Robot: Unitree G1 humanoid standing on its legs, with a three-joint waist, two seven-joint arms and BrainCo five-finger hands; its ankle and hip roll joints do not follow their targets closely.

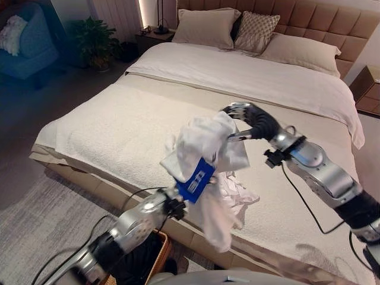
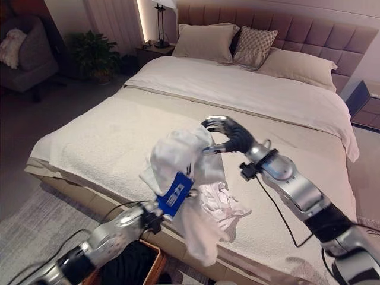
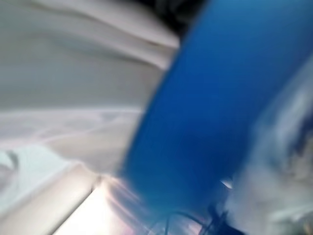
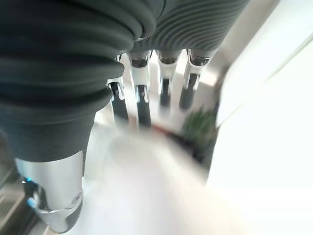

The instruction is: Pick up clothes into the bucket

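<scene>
Left eye view: I see a white garment (image 1: 205, 148) with a blue printed patch lifted above the near edge of the bed (image 1: 119, 124), bunched up, one long tail hanging down past the mattress edge.
Second garment: more white cloth (image 1: 237, 193) lies crumpled on the bed just beside the hanging one, on the side away from the bucket.
Left hand: buried under the lifted garment; I cannot tell whether its fingers are curled or straight. Its wrist view gives me blurred blue patch and white cloth, very close.
Right hand (image 2: 222, 133): raised at the top of the bundle, fingers hanging straight and loose in its wrist view (image 4: 142, 98), touching or just beside the cloth; I cannot tell which.
Bucket (image 1: 159, 255): on the floor below the bed's near edge, brown-rimmed, dark inside, beneath the left arm.
Pillows (image 1: 208, 27): at the headboard, well apart from the garment.
</scene>
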